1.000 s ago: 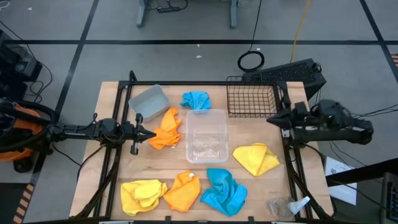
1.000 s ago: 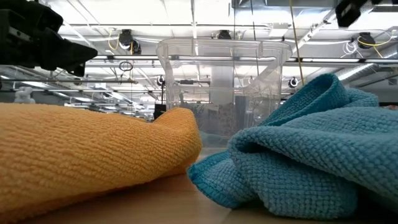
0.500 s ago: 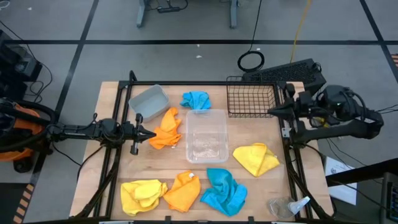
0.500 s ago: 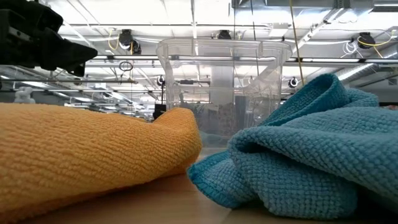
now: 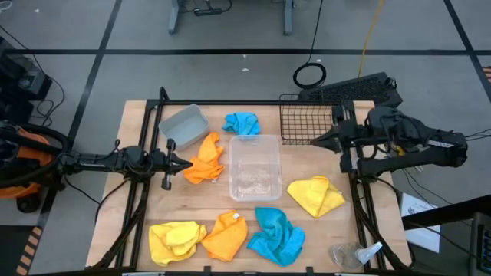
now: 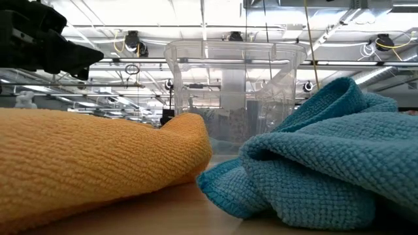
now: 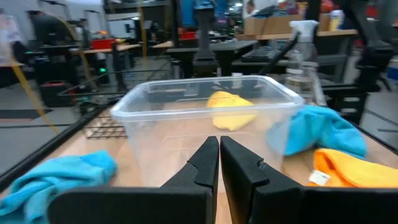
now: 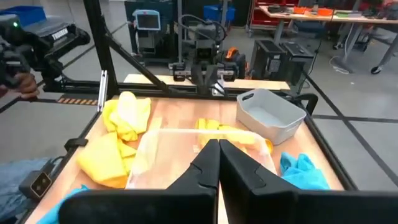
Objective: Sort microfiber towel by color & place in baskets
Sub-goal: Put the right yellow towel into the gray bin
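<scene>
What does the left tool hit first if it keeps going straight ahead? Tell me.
Probably the orange towel lying just ahead of the shut left tool, unless it passes above it; next in line is the clear tub. Height is hard to judge.

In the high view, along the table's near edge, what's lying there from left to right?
Yellow towel → orange towel → blue towel → clear spray bottle with a whitish head, off by the right corner.
</scene>
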